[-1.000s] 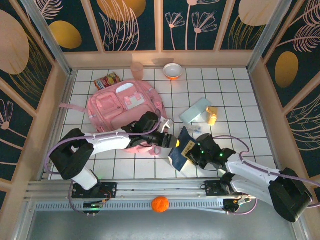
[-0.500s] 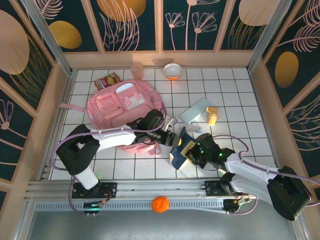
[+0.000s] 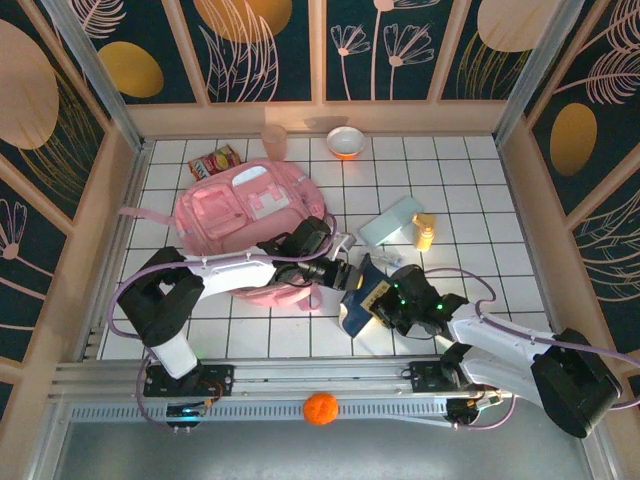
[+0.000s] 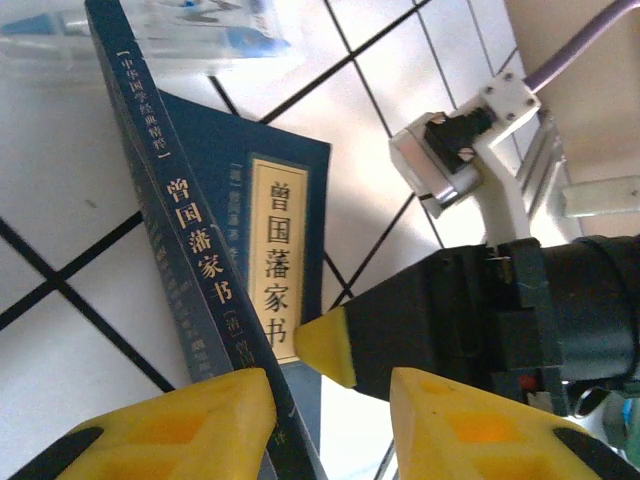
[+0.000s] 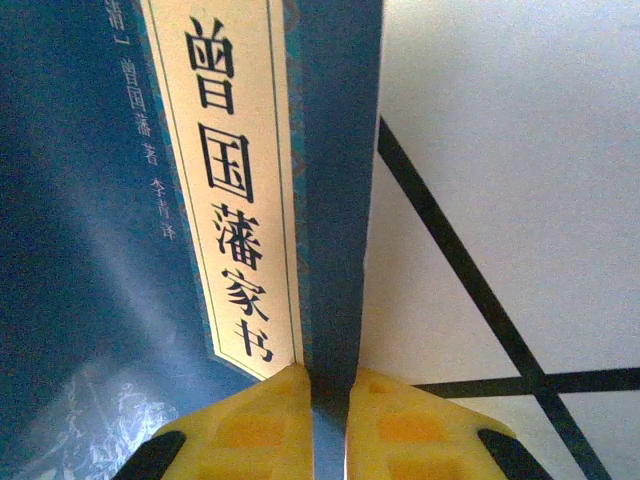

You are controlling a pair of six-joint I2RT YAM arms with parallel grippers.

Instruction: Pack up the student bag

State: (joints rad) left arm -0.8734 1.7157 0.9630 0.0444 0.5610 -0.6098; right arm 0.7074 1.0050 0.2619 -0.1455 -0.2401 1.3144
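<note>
R jaws pinching book (image 3: pixel 362 297) edge; L jaws spread, beside spine. Bag (image 3: pixel 250 215) rear-left on desk (image 3: pixel 500 200), just beside L arm. Close L squarely on spine before releasing R; avoid twisting bk.

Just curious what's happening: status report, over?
Right claw shut on blue book. Left claw open at its spine. Book outside the pink bag on table. Left arm crosses bag's near side.
</note>
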